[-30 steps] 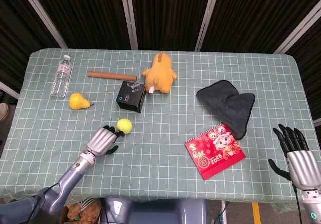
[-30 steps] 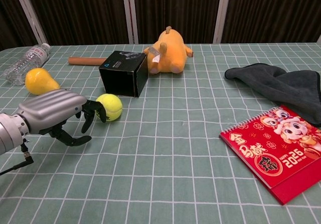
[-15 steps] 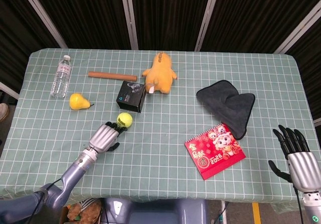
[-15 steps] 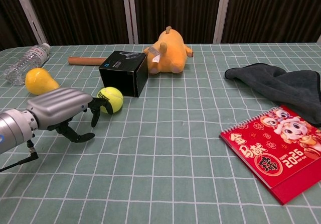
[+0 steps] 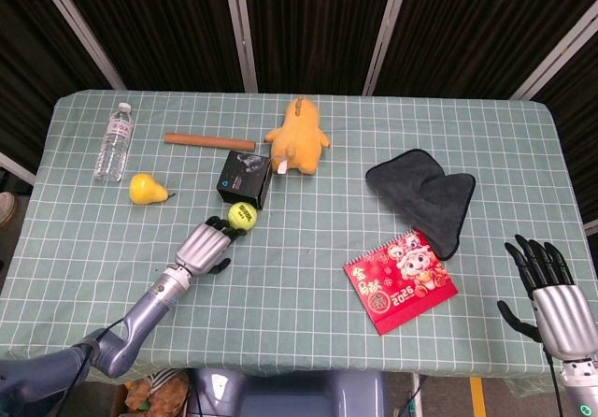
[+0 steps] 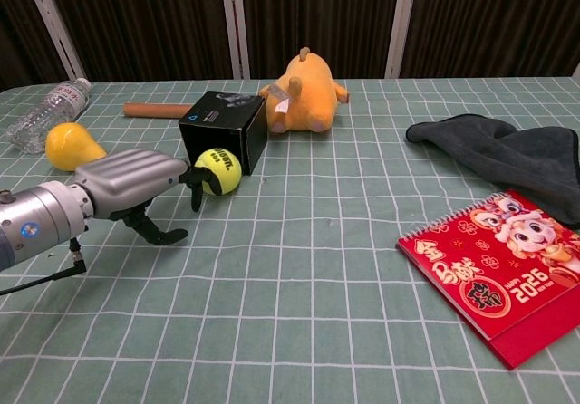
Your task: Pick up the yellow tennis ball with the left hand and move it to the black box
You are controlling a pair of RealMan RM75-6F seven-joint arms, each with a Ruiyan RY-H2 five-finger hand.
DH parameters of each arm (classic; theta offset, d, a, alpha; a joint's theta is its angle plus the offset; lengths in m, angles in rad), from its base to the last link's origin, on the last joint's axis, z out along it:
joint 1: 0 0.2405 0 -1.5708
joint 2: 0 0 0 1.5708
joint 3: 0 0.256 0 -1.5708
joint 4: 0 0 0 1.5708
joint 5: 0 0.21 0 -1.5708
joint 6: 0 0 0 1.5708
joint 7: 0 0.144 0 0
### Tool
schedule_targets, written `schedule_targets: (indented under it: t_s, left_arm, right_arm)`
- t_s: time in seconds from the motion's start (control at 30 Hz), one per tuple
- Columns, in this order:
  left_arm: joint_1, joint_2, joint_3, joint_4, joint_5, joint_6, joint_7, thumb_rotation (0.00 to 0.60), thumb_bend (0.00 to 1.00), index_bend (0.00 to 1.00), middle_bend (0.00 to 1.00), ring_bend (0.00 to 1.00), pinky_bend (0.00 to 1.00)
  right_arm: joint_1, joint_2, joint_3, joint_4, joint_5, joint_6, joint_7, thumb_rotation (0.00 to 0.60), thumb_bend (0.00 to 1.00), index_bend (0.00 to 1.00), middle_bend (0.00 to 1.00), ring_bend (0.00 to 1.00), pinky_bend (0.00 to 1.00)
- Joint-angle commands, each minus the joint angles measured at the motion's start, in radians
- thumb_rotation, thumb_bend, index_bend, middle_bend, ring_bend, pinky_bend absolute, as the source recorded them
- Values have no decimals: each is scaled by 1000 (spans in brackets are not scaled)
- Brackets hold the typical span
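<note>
Nearest the robot, the right hand (image 5: pixel 553 286) sits at the near right edge of the table (image 5: pixel 308 333), fingers spread apart and holding nothing; it appears in the head view only. The left hand (image 6: pixel 136 179) lies low over the checked green cloth at near left, forearm running back toward the robot. Its dark fingertips (image 6: pixel 194 187) are curled against the near left side of the yellow tennis ball (image 6: pixel 218 170); the thumb (image 6: pixel 163 234) hangs apart below the palm. The ball is only touched, not gripped, and it rests on the cloth. The ball is located just in front of the black box (image 6: pixel 222 132), near the middle, touching or nearly touching its front face. To the right, near the front edge, a red calendar (image 6: pixel 500 273) with cartoon figures lies flat on the cloth. Beyond it, a dark grey towel (image 6: pixel 512 155) is spread in loose folds toward the right side. On the left, level with the black box, a yellow pear (image 6: pixel 72 145) lies on the cloth, well apart from the left hand. Behind the black box and just to its right, an orange plush toy (image 6: pixel 304 94) lies on its side. A wooden rolling pin (image 5: pixel 209 141) lies behind the box on the left. A clear water bottle (image 5: pixel 114 142) lies on its side at the far left.
</note>
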Motion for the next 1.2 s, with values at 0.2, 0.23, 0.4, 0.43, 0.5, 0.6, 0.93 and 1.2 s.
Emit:
schedule_targets:
  t_s: [0.2,0.23,0.4,0.43,0.5,0.6,0.93,1.2]
  left_arm:
    - [-25,-21,-30,34,-32,4,35,600,306,202,294,142,136]
    - [-29,-23,-34,39,-39,0,37,600,306,202,290,137,129]
    - [-60,-47,-56,80,-66,-23,68,600,294,189,217,65,51]
    - [-67,-54,-60,91,-75,-31,83,600,290,180,198,48,36]
    - [-78,-67,-69,110,-98,-46,120,600,282,167,169,19,12]
    - [-86,-83,-78,120,-129,-50,175,600,275,163,144,1,0]
    - [-63,-133,-81,150,-136,85,292,600,246,160,101,0,0]
    - [-37,-93,-54,64,-129,122,308,600,233,122,91,0,0]
  right_arm:
    - [5,1,4,-2,8,-11,-5,600,334,0,0,0,0]
    - [5,2,2,-4,6,-10,-6,600,334,0,0,0,0]
    - [4,5,-2,-7,2,-12,-10,600,333,0,0,0,0]
    - [4,5,-3,-9,2,-13,-10,600,334,0,0,0,0]
    - [8,3,1,-9,6,-17,-12,600,334,0,0,0,0]
    - [8,3,2,-10,6,-16,-16,600,334,0,0,0,0]
    - [14,4,1,-15,9,-30,-20,600,333,0,0,0,0]
    - [11,-3,-3,-5,4,-26,-17,600,334,0,0,0,0]
